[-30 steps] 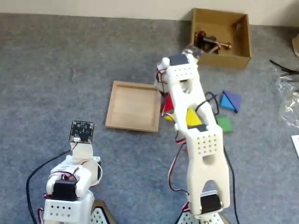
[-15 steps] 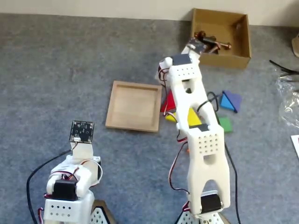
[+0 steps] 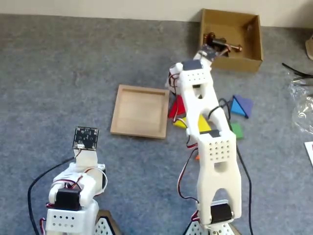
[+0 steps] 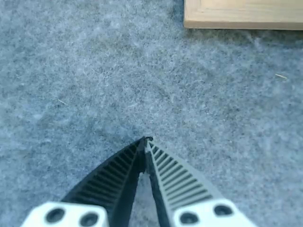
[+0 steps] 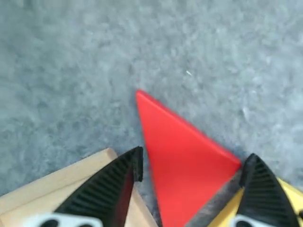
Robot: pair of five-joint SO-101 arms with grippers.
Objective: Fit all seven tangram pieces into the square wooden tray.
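Observation:
The square wooden tray point(image 3: 139, 111) lies on the grey carpet with nothing in it. Just right of it, a red triangle point(image 3: 176, 107) and a yellow triangle point(image 3: 200, 122) lie partly under the right arm; blue point(image 3: 239, 105), purple point(image 3: 246, 105) and green point(image 3: 235, 130) pieces sit further right. My right gripper point(image 5: 194, 165) is open, its fingers either side of the red triangle point(image 5: 182, 170), with the tray corner point(image 5: 57, 184) and the yellow piece's edge point(image 5: 222, 215) beside them. My left gripper point(image 4: 146, 141) is shut over bare carpet, short of the tray's edge point(image 4: 241, 19).
A cardboard box point(image 3: 232, 36) holding copper-coloured items stands at the back right. Black cables and clear plastic point(image 3: 301, 98) lie at the right edge. The left arm's base point(image 3: 73, 196) sits at the front left. Open carpet spreads left of the tray.
The right arm has shifted slightly right and toward the back, leaving more of the red triangle uncovered beside the tray. The left arm has not moved.

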